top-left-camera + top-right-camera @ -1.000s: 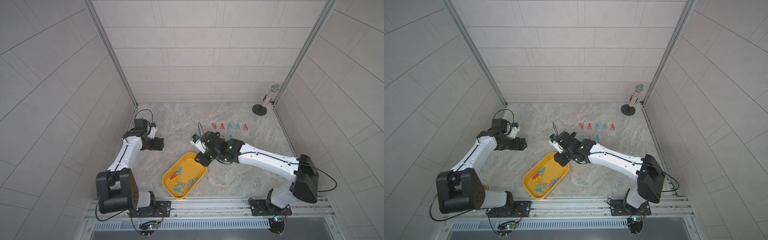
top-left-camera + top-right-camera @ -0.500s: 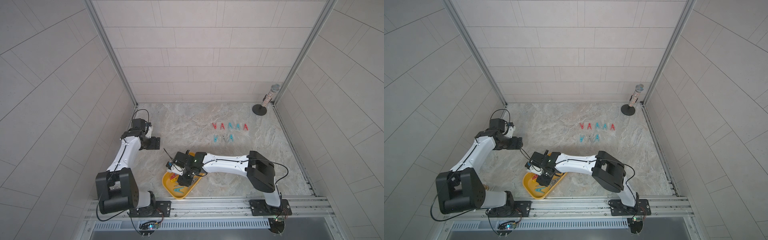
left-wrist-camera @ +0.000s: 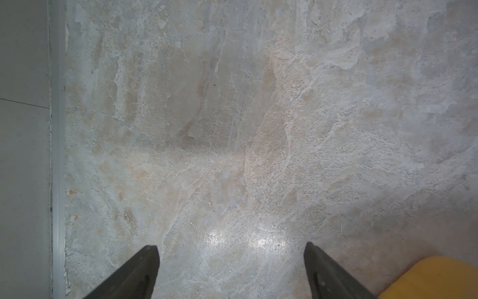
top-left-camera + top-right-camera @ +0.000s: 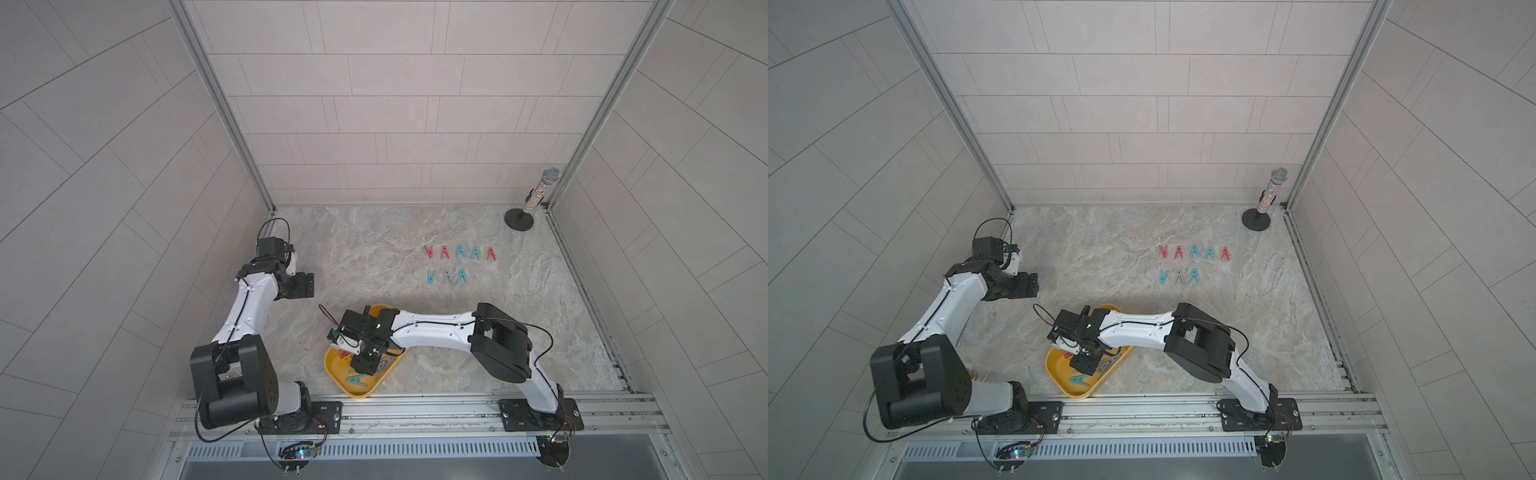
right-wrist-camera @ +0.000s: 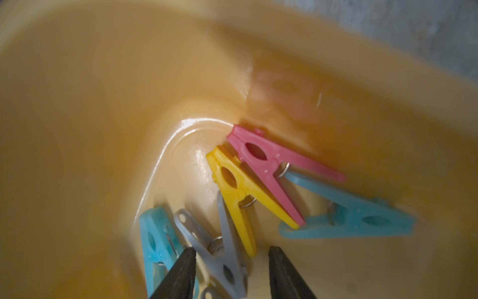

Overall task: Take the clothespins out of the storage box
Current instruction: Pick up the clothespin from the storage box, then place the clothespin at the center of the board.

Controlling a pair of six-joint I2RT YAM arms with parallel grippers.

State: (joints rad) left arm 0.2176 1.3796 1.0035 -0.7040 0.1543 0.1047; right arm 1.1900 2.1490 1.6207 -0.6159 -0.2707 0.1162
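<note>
The yellow storage box (image 4: 358,393) (image 4: 1076,393) lies near the front rail. My right gripper (image 4: 366,365) (image 4: 1085,364) reaches down into it. In the right wrist view it (image 5: 232,252) stands open around a grey clothespin (image 5: 222,255), which lies loose on the box floor. Beside it lie a teal clothespin (image 5: 155,240), a yellow one (image 5: 232,186), a red one (image 5: 266,160) and another teal one (image 5: 362,217). Several clothespins (image 4: 459,252) (image 4: 1194,252) lie in two rows on the table. My left gripper (image 4: 306,285) (image 3: 231,249) hangs open and holds nothing, left of the box.
A microphone on a round black stand (image 4: 536,199) is in the back right corner. A metal strip and wall (image 3: 58,155) run beside my left gripper. A corner of the yellow box (image 3: 437,277) shows in the left wrist view.
My right arm swung from the box's far end toward the front and went down into the box. The left gripper drew back a little toward the left wall.
</note>
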